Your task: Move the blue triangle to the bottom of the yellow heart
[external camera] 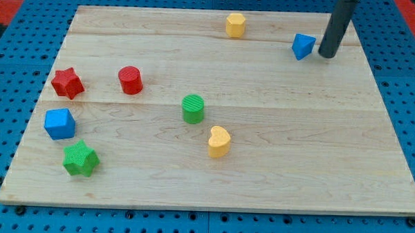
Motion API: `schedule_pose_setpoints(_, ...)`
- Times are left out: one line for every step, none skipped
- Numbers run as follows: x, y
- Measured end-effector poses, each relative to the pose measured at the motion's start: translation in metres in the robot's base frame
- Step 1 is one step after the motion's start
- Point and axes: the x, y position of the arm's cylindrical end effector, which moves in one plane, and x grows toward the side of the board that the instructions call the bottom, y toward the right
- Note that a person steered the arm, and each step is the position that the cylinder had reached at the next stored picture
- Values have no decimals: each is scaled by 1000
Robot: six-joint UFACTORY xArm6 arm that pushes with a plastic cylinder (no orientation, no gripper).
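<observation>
The blue triangle (pixel 303 46) lies near the board's top right. My tip (pixel 326 54) stands just to its right, close beside it; I cannot tell if they touch. The yellow heart (pixel 219 141) lies near the board's middle, far down and to the left of the triangle. The rod rises out of the view's top edge.
A yellow hexagon block (pixel 235 25) sits at the top centre. A green cylinder (pixel 192 108) is just up-left of the heart. A red cylinder (pixel 130 80), red star (pixel 67 82), blue cube (pixel 59 123) and green star (pixel 79 159) sit at the left.
</observation>
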Motion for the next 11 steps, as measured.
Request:
schedule_pose_setpoints(-18, -25)
schedule_pose_setpoints(-7, -119)
schedule_pose_setpoints(43, -160)
schedule_pose_setpoints(60, -129)
schedule_pose_setpoints(77, -102)
schedule_pose_setpoints(82, -90)
schedule_pose_setpoints(122, -116)
schedule_pose_setpoints(158, -136)
schedule_pose_setpoints(164, -133)
schedule_pose_setpoints(186, -127)
schedule_pose_setpoints(210, -100)
